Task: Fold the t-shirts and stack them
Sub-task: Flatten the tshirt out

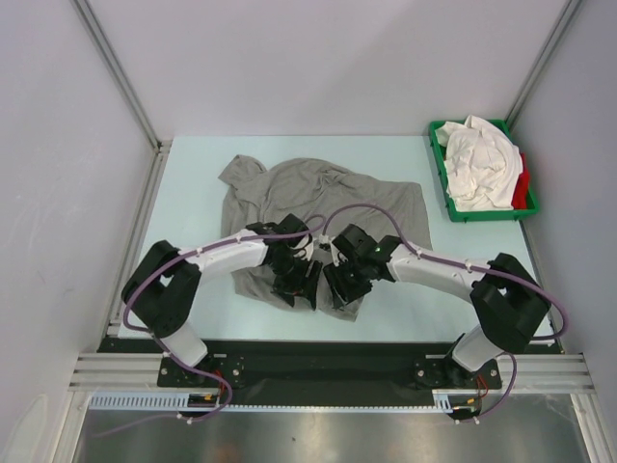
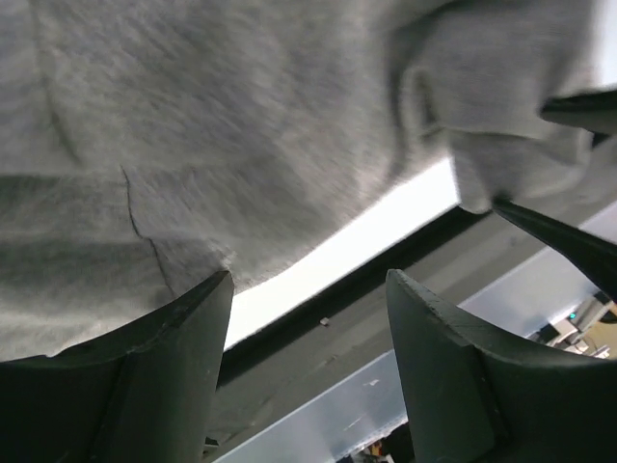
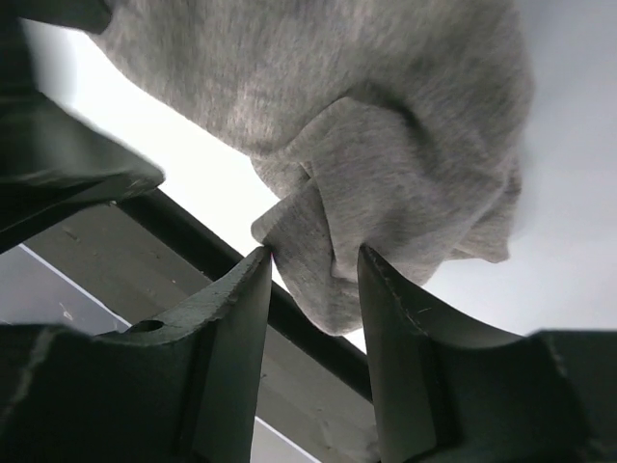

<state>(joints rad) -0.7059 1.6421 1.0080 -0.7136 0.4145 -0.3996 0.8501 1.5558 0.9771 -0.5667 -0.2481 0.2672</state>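
1. Progress: no fold is finished. The grey shirt (image 1: 328, 198) lies spread but rumpled across the middle of the table (image 1: 193, 193), collar end far and hem near. One sleeve is bunched at the far left.
2. No stack of folded shirts is to be seen anywhere on the table.
3. Outstanding stock: the white shirts (image 1: 477, 159) and a red shirt (image 1: 523, 188) sit crumpled in the green tray (image 1: 439, 169) at the far right corner, well apart from both arms.
4. Judgement: the task is at an early stage. Flattening or the first fold of the grey shirt is in hand, and every other shirt is yet to be done.
5. Left claw (image 2: 308, 280): jaws stand wide apart. Through the gap only the table edge and the dark rail show. The grey hem lies just beyond the fingertips and touches one of them, with nothing held.
6. Right claw (image 3: 314, 253): jaws about half apart, set around a bunched fold at the hem. The fold fills the gap and touches at least one finger. Whether it is truly pinched cannot be told.
7. Position: both claws sit side by side, close together, over the near hem of the grey shirt, just inside the near table edge.
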